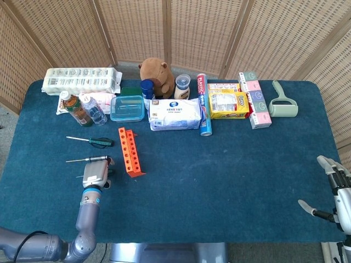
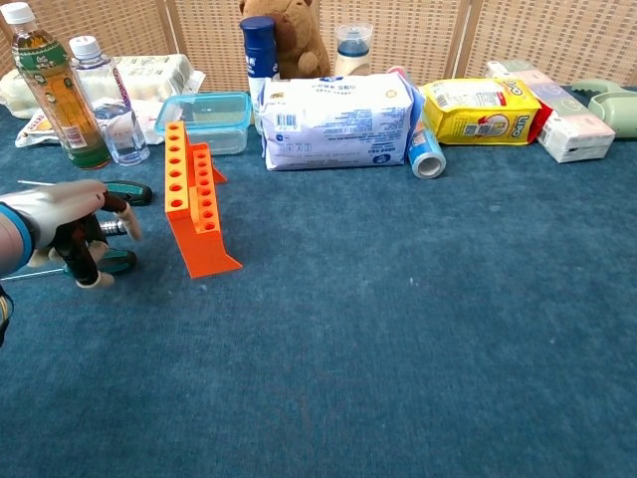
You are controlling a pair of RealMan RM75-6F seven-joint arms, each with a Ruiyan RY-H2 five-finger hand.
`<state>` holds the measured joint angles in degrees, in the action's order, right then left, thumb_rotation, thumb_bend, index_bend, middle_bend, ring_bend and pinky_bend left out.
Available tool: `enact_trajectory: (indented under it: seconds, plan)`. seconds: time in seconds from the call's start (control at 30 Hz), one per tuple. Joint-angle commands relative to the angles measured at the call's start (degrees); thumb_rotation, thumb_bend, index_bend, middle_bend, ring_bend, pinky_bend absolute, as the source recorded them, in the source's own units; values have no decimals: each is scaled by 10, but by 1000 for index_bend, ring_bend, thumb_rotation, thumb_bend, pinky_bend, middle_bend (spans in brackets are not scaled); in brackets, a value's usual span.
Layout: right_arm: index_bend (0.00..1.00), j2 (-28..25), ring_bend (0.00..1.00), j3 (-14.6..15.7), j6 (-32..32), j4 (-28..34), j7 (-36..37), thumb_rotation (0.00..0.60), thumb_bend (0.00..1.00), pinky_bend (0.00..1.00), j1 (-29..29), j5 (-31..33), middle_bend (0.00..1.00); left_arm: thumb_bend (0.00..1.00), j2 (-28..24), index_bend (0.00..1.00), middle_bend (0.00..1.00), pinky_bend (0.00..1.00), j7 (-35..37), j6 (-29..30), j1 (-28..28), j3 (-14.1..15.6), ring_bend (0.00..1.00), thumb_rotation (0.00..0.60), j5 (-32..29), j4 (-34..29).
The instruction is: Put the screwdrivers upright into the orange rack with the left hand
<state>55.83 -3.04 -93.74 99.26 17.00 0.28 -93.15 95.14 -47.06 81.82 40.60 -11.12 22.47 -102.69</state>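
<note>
We record the left hand [image 2: 62,227] with fingers curled over a green-handled screwdriver [image 2: 107,261], whether gripped we cannot tell, orange rack [image 2: 193,204] just beyond it.

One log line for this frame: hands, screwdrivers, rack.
left hand: over near screwdriver, grasp unclear | far screwdriver: flat on table | rack: holes unfilled | right hand: idle at table edge

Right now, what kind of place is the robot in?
Probably a practice room for robots, not a real home: a table with a blue cloth, wicker screens behind it, and a jumble of snacks, bottles and a stuffed toy.
</note>
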Motion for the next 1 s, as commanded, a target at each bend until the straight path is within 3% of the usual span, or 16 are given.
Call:
enact_trajectory:
  seconds: [0.03, 1.0]
  plan:
    - [13, 0, 95, 0, 0, 0, 1, 600, 163, 75, 0, 0, 88, 325, 3, 301, 851, 856, -6, 5, -2, 2, 877, 600, 2, 3]
    - [13, -8, 95, 7, -5, 4, 21, 600, 163, 76, -1, -14, 88, 381, 39, 409, 851, 856, -21, 9, -21, -4, 877, 600, 24, 54]
